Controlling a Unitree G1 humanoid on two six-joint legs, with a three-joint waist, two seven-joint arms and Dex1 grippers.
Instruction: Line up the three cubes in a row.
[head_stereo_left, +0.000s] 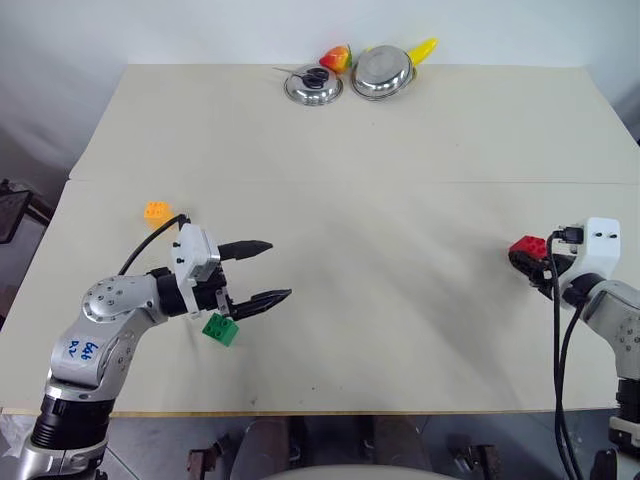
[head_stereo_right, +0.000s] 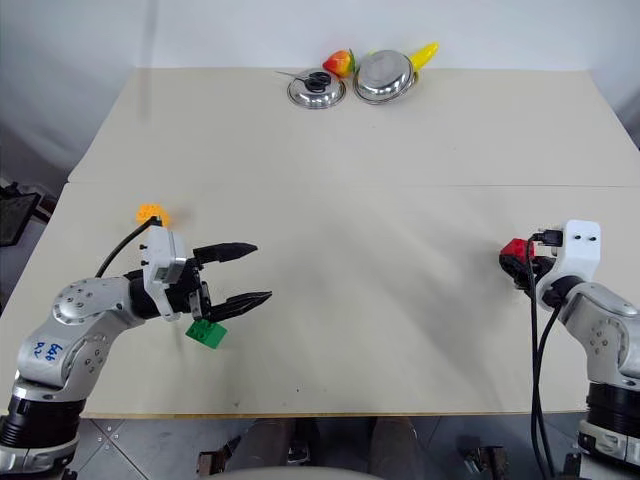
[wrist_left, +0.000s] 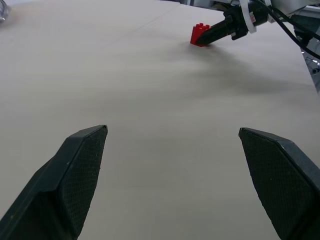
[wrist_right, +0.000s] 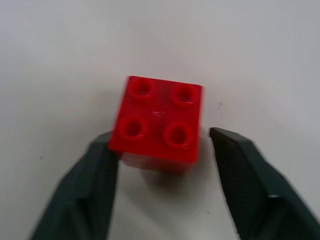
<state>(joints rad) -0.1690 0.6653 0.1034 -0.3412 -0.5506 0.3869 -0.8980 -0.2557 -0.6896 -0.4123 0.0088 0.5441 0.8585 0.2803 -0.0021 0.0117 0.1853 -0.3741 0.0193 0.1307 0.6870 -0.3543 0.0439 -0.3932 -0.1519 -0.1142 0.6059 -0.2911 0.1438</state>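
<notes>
The right hand (wrist_right: 162, 150) was seen with its two fingers set either side of the red cube (wrist_right: 159, 120), one finger touching a side face and the other just apart from the opposite face; the fingers were narrow around it, but a firm grip could not be confirmed. The cube rested on the table (head_stereo_left: 400, 300) near its right edge, studs upward. The left hand (head_stereo_left: 262, 283) was held wide and empty above the table, pointing across toward the right side. Just below it lay the green cube (head_stereo_left: 221, 328), slightly turned on the table, and near it, farther back on the left, the orange-yellow cube (head_stereo_left: 157, 211). The three cubes were thus not yet in a row, the red one being well apart from the other two.

The cubes were judged to be light, stiff plastic with smooth, somewhat slippery side walls, not fragile. A hold was best taken squarely on two opposite flat sides, low and centred, so that the block would not twist or pop out.
</notes>
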